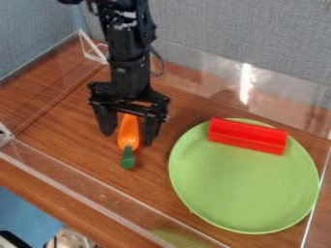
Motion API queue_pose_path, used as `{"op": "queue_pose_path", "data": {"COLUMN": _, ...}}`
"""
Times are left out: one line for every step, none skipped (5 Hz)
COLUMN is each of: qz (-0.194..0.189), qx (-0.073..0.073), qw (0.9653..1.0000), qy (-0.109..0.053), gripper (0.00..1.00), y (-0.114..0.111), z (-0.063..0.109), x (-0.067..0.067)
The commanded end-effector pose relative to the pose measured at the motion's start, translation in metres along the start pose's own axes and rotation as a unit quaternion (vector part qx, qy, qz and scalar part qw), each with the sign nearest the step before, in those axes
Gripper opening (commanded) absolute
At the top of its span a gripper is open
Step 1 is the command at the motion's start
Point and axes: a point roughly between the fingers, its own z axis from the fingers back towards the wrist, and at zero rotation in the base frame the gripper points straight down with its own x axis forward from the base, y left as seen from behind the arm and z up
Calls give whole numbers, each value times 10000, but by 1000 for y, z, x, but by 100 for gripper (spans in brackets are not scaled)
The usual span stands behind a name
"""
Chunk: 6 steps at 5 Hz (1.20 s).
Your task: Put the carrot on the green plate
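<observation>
The small orange carrot (127, 139) lies on the wooden table with its dark green stem end pointing toward the front edge. My gripper (130, 129) points straight down right over it, open, one dark finger (106, 120) on the left of the carrot and the other on its right. The carrot's upper half sits between the fingers; I cannot tell if they touch it. The large light-green plate (239, 189) rests to the right, apart from the carrot.
A red rectangular block (249, 136) lies on the far part of the plate. Clear plastic walls (278, 87) fence the table's edges. A clear plastic brace with pale edges is at the back left corner.
</observation>
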Motion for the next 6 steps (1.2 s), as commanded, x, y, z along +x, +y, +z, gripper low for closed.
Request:
{"op": "queue_pose_path", "data": {"qz": 116, "qx": -35, "qw": 9998, "qy": -147, "gripper": 100, "y": 5, "z": -1, "x": 6}}
{"op": "queue_pose_path", "data": {"qz": 175, "qx": -41, "qw": 9998, "qy": -118, "gripper": 100, "y": 7, "z": -10, "x": 8}}
{"op": "queue_pose_path", "data": {"qz": 217, "qx": -45, "qw": 9997, "qy": -98, "gripper": 100, "y": 8, "z": -18, "x": 10}}
{"op": "queue_pose_path", "data": {"qz": 244, "qx": -41, "qw": 9997, "qy": -79, "gripper": 0, "y": 8, "z": -25, "x": 12}}
{"op": "queue_pose_path", "data": {"qz": 283, "qx": -8, "qw": 9995, "qy": -114, "gripper": 0, "y": 7, "z": -23, "x": 11}}
{"op": "queue_pose_path", "data": {"qz": 342, "qx": 67, "qw": 9992, "qy": -206, "gripper": 0, "y": 5, "z": -12, "x": 9}}
